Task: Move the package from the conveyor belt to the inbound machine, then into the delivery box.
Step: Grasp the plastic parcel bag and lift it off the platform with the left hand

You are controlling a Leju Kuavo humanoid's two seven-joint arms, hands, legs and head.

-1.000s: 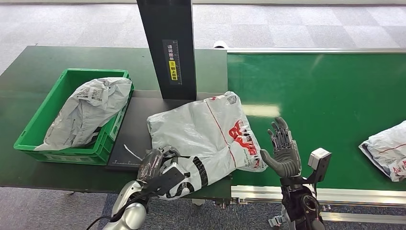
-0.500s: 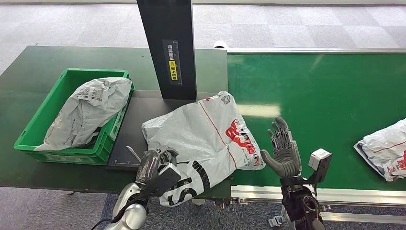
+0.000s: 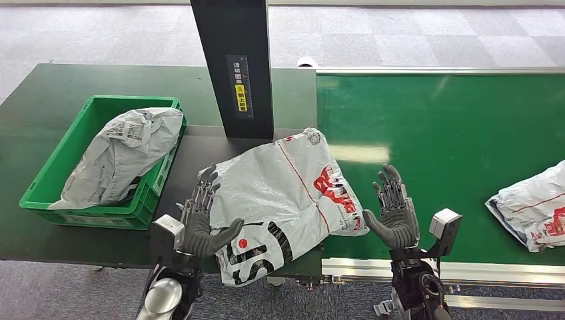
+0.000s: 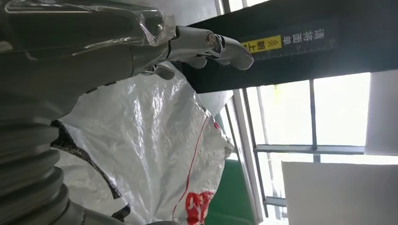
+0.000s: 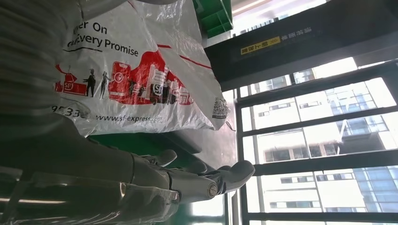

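Two hands flank the crinkled white plastic courier package with red print (image 3: 283,193), which lies between them on the dark flat inbound machine platform (image 3: 193,157); left hand (image 3: 197,217) and right hand (image 3: 394,210) stand released, fingers spread, holding nothing.

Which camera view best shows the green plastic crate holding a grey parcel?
The head view: the green plastic crate appears whole, with the grey parcel inside. The right wrist view catches a corner of the crate; I cannot make it out in the left wrist view.
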